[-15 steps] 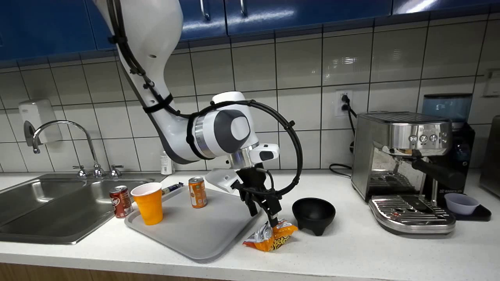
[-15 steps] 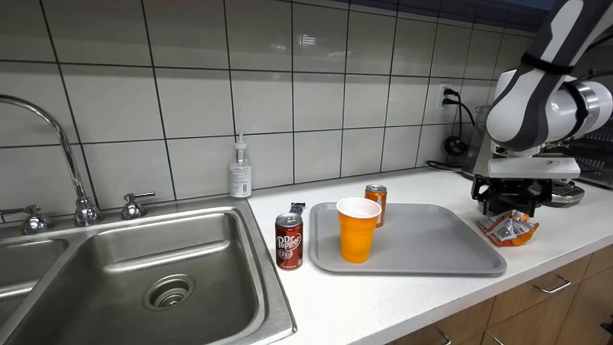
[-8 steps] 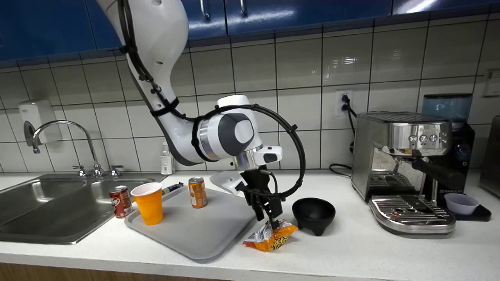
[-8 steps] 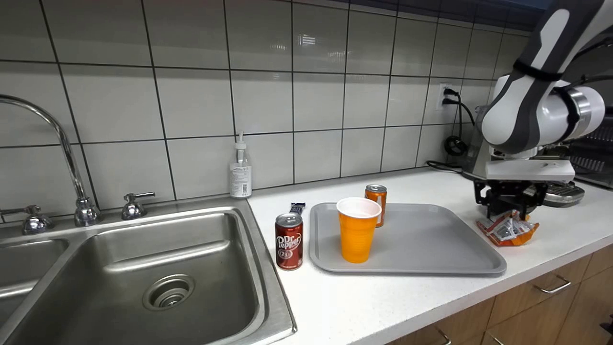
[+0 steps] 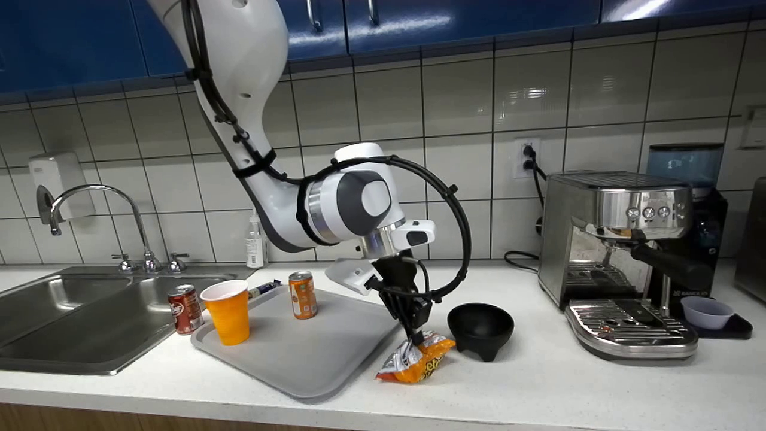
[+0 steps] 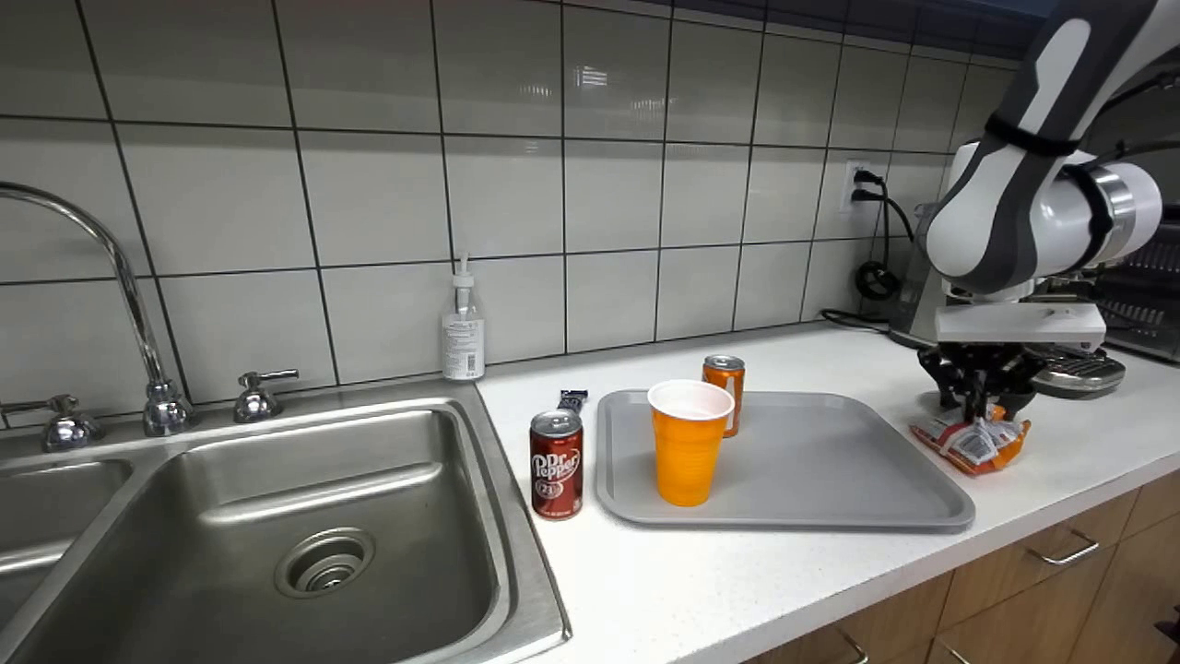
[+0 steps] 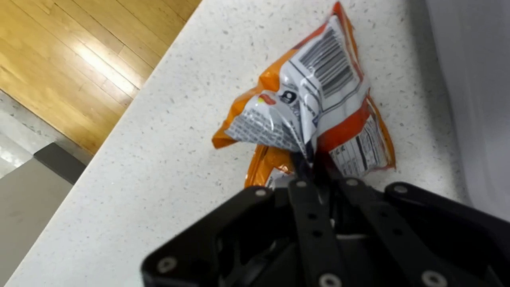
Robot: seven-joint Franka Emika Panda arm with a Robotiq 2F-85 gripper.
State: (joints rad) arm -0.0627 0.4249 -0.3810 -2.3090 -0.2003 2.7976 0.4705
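Observation:
A crumpled orange and silver snack bag (image 5: 413, 364) rests on the white counter beside the grey tray (image 5: 299, 365). My gripper (image 5: 417, 340) points down at it, with its fingers drawn together on a pinched fold. In the wrist view the bag (image 7: 330, 97) puckers toward the gripper (image 7: 312, 161), and creases run in between the dark fingertips. Part of the bag lies hidden under the fingers there. The gripper (image 6: 975, 410) also covers the upper part of the bag (image 6: 979, 449) in an exterior view.
A black bowl (image 5: 480, 332) stands close to the bag. On the tray are an orange cup (image 5: 227, 317) and an orange can (image 5: 303, 296); a red can (image 6: 557, 466) stands between tray and sink (image 6: 406, 480). A coffee machine (image 5: 616, 209) is farther along. The counter's front edge is near.
The jaws, wide apart a second ago, have come together on the bag. Its top is now bunched and the bag has shifted slightly. The arm first moved a little toward the bowl, then nearly stopped.

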